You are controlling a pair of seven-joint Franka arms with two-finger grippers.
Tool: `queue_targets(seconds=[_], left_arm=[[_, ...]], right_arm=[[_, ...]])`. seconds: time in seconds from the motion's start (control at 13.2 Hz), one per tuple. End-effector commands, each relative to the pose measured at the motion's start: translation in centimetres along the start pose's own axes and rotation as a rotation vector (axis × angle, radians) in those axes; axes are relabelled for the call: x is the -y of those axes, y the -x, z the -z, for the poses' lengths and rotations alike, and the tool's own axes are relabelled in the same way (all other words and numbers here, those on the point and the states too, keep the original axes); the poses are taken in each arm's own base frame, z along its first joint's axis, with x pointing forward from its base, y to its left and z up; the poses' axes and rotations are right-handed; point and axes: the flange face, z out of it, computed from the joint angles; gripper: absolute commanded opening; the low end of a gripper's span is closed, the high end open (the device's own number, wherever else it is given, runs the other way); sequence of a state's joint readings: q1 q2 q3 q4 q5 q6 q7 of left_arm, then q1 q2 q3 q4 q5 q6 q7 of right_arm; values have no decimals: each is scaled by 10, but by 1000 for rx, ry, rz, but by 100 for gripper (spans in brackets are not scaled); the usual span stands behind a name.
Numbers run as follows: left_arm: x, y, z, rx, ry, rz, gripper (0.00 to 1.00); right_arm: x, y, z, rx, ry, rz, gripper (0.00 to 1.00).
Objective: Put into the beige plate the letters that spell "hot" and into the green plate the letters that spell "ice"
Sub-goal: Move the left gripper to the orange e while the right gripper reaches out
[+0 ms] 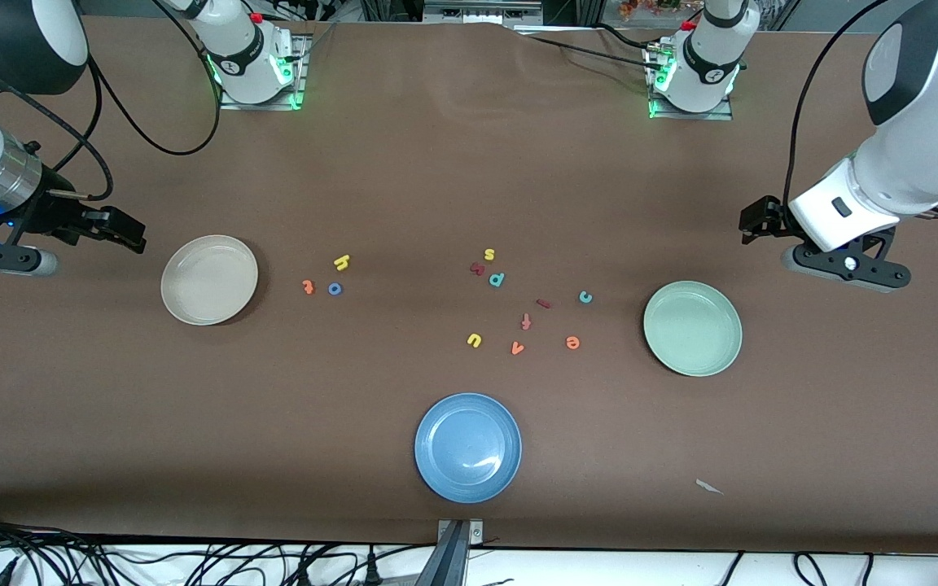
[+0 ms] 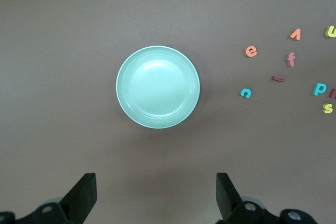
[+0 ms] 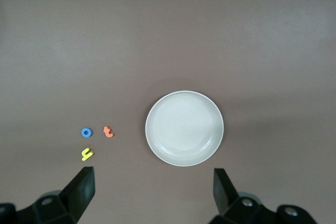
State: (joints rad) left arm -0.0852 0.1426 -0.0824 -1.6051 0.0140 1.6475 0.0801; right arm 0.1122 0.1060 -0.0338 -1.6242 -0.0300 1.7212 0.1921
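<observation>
The empty beige plate (image 1: 208, 279) (image 3: 184, 128) lies toward the right arm's end. Beside it lie the yellow "h" (image 1: 342, 261) (image 3: 87, 153), blue "o" (image 1: 335, 288) (image 3: 85, 132) and orange "t" (image 1: 309, 286) (image 3: 107, 131). The empty green plate (image 1: 692, 327) (image 2: 157, 86) lies toward the left arm's end. Near it lie the teal "c" (image 1: 585, 297) (image 2: 245, 93), dark red "i" (image 1: 544, 303) (image 2: 277, 78) and orange "e" (image 1: 572, 343) (image 2: 251, 51). My right gripper (image 1: 123, 232) (image 3: 153, 192) hangs open and empty over bare table by the beige plate. By the green plate, my left gripper (image 1: 756, 221) (image 2: 156, 195) is also open and empty.
A blue plate (image 1: 467, 447) sits mid-table, nearest the front camera. Other loose letters lie mid-table: yellow "s" (image 1: 489, 254), teal "p" (image 1: 497, 279), orange-red "f" (image 1: 526, 321), yellow "u" (image 1: 474, 339), orange "v" (image 1: 517, 348). A white scrap (image 1: 709, 487) lies near the front edge.
</observation>
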Motion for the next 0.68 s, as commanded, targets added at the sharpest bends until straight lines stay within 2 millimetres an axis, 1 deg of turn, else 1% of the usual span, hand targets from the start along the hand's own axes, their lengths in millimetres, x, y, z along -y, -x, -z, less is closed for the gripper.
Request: queue_targets(seconds=[0.0, 0.15, 0.3, 0.45, 0.53, 0.61], left_arm=[[-22, -11, -9, 25, -10, -56, 100], [-35, -22, -33, 58, -7, -83, 100], [-56, -37, -56, 75, -3, -115, 100], [-89, -64, -85, 55, -1, -166, 100], [-102, -76, -103, 47, 1, -186, 100], [-110, -85, -118, 35, 8, -195, 100]], right_arm=[[1, 4, 6, -2, 17, 1, 100], [1, 4, 6, -2, 17, 1, 100], [1, 4, 6, -2, 16, 1, 100], [3, 4, 5, 0, 16, 4, 100], [3, 4, 5, 0, 16, 5, 100], [3, 4, 5, 0, 16, 7, 100]])
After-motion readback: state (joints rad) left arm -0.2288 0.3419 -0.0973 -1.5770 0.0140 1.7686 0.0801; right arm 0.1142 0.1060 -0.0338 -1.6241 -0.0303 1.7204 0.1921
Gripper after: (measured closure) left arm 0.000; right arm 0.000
